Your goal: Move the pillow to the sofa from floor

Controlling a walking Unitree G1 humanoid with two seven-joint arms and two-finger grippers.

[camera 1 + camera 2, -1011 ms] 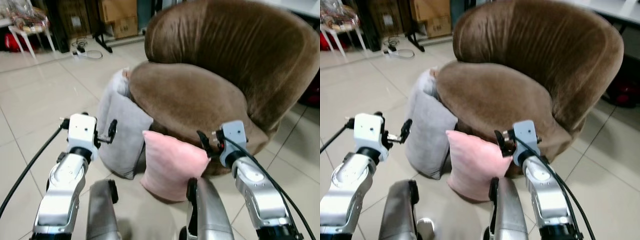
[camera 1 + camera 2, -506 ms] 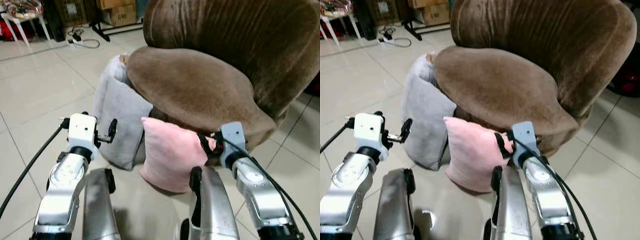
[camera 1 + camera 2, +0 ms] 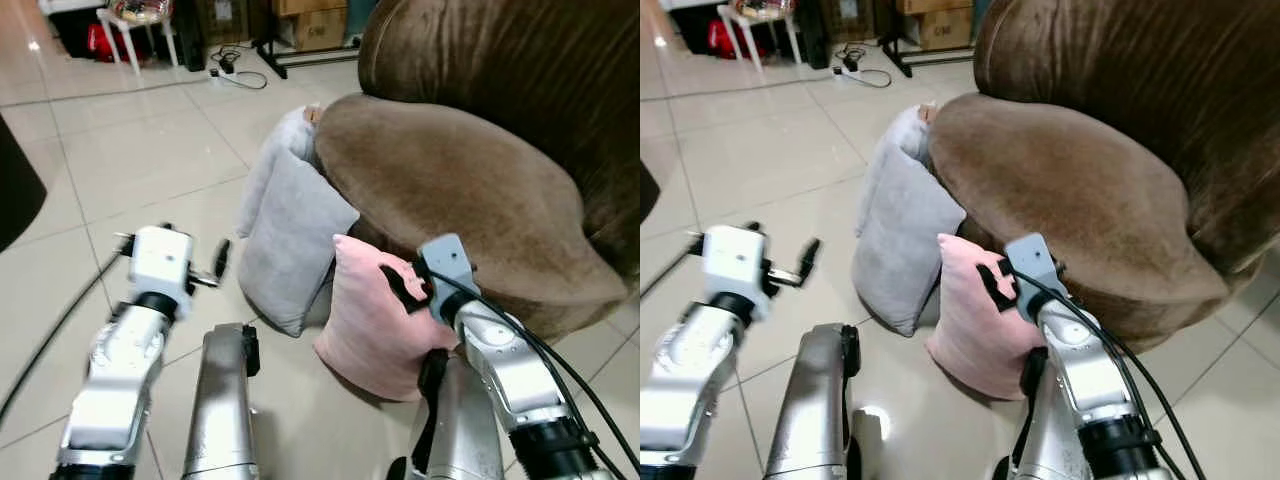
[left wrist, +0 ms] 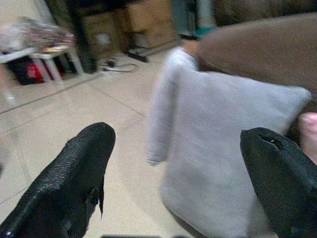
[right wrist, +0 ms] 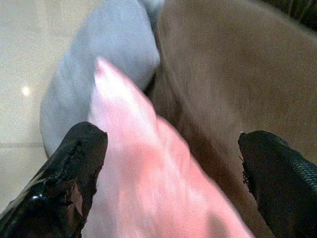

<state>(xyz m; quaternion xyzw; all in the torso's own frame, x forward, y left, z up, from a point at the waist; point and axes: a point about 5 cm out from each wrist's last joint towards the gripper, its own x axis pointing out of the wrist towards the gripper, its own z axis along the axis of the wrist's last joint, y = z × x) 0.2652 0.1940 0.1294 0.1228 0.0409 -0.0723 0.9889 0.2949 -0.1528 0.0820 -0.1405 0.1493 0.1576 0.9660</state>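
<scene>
A plump pink pillow [image 3: 372,318] is standing on edge on the tiled floor [image 3: 130,160], leaning against the brown sofa [image 3: 470,190] just beside a grey pillow [image 3: 290,235]. The right gripper [image 5: 173,193] is hanging wide open over its top edge, and the left gripper [image 4: 183,183] is facing the grey one, also spread open. Since a second ago the camera has been swinging leftward, and the right gripper has been closing in on the pink pillow.

Both silver arms raised forward, elbows bent. Left gripper [image 3: 220,262] at 9 o'clock, fingers [image 4: 74,178] spread wide, holding nothing. Right gripper [image 3: 398,290] at 4 o'clock, fingers [image 5: 69,178] spread wide. Two silver legs at 6 o'clock.
</scene>
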